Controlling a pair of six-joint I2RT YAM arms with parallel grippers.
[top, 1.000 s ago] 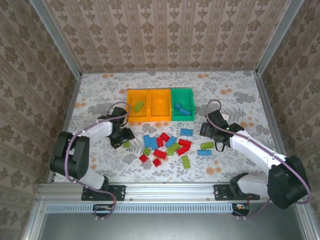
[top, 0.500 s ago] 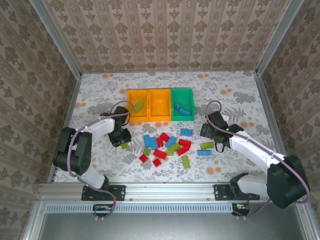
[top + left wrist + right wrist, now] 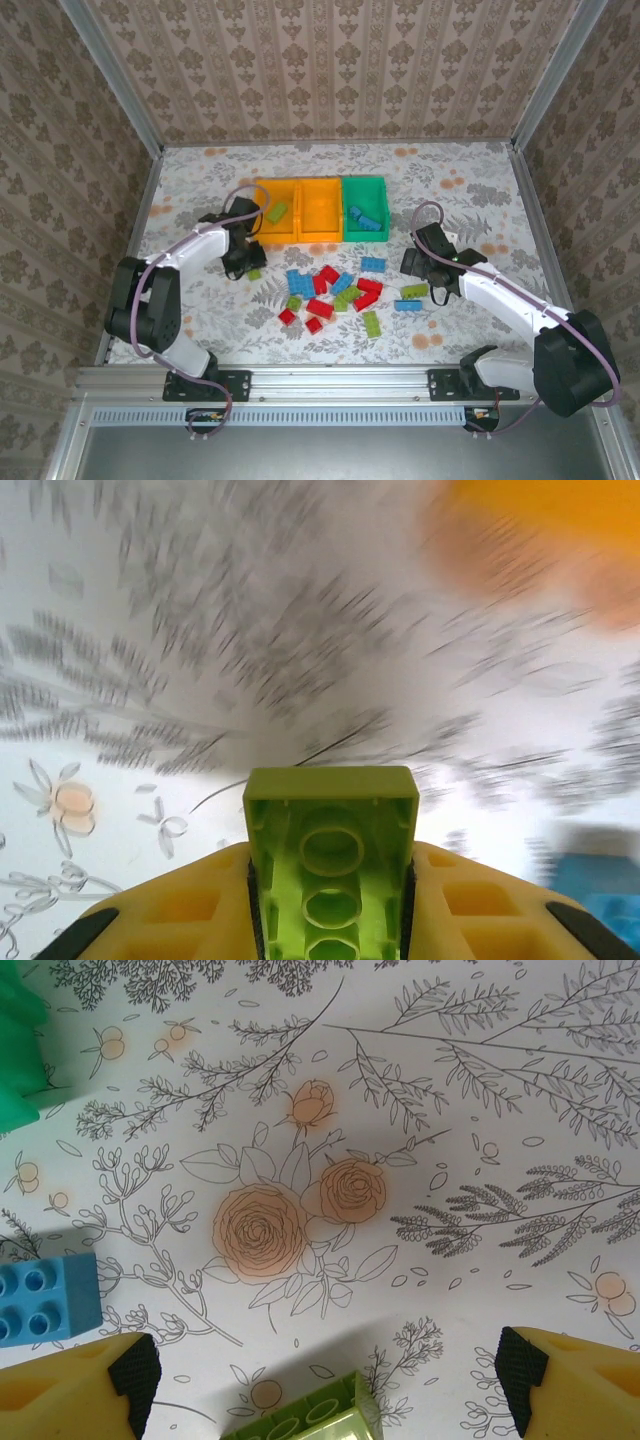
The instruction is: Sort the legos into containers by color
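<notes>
Left wrist view is smeared in its upper half, yet the left gripper [image 3: 332,905] plainly pinches a lime green studded plastic brick [image 3: 332,825], whose near end is cut off. Top external view places this left of centre just above the floral table surface [image 3: 480,180], near the leftmost orange plastic bin [image 3: 270,232]. The right gripper [image 3: 328,1375] gapes wide and empty, with a second lime green brick [image 3: 310,1422] cropped at the frame's bottom.
</notes>
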